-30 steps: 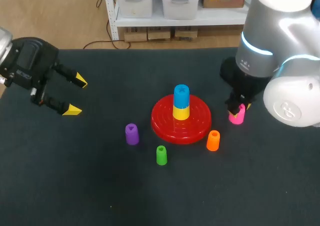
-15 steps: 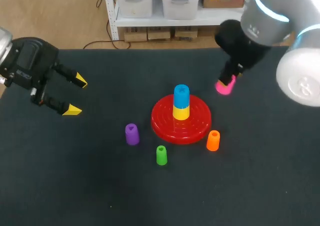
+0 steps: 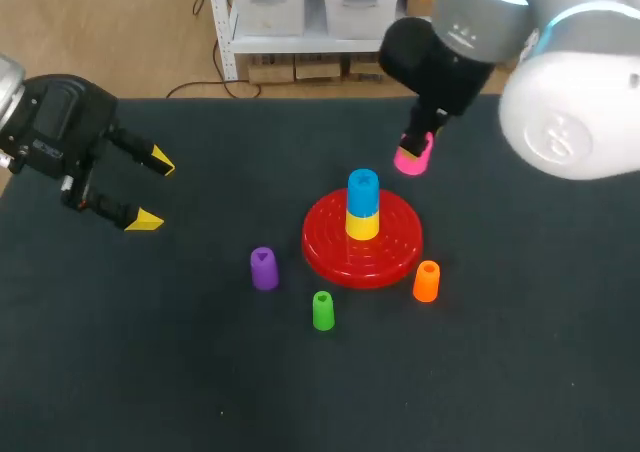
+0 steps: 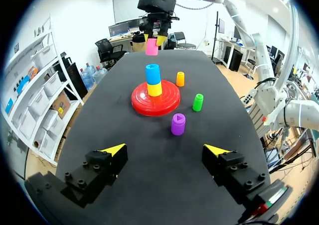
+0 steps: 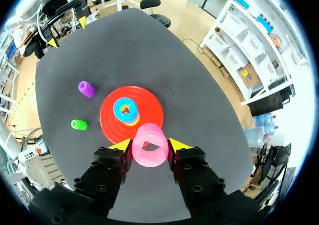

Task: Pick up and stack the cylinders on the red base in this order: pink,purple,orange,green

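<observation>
A: Right gripper (image 5: 147, 144) clamped on the pink cylinder (image 3: 411, 159), aloft at one o'clock of the red base (image 3: 385, 259)!
B: And the left gripper (image 3: 152, 190)?
A: Spread wide, holding nothing, out at nine o'clock. On the base, blue cylinder (image 3: 363, 189) tops yellow cylinder (image 3: 362, 227).

Stack (image 3: 363, 204) on base (image 3: 390, 257); three loose cylinders (image 3: 322, 310) before it; held cylinder (image 3: 412, 156) behind.
</observation>
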You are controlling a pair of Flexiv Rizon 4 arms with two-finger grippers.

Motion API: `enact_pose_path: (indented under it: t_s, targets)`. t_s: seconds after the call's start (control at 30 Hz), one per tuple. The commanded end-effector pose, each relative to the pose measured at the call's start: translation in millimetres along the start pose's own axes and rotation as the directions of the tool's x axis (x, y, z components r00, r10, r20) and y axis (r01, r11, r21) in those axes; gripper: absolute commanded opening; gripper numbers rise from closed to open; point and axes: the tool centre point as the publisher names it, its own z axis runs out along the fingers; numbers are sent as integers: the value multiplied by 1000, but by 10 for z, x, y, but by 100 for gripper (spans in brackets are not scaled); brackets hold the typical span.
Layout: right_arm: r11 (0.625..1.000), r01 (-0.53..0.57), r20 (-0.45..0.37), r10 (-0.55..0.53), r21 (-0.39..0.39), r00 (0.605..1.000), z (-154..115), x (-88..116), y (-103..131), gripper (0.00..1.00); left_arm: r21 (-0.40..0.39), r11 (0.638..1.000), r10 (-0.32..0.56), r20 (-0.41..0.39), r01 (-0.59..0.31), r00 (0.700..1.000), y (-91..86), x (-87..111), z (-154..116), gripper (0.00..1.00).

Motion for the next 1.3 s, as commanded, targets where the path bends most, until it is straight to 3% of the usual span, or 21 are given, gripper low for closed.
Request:
enact_pose_path:
  t_s: [0.03,0.37,1.3]
  targets:
    - [999,22,-45,-24,-25,999,6,-168,65,0,-1,1000,1,1,-1,1000,1,6,4,100]
    - [997,68,-80,-71,-39,994,10,-268,291,0,-1,1000,1,1,-1,1000,1,6,4,100]
    - [989,112,-127,-123,-92,984,163,-373,401,0,-1,1000,1,1,-1,1000,1,6,4,100]
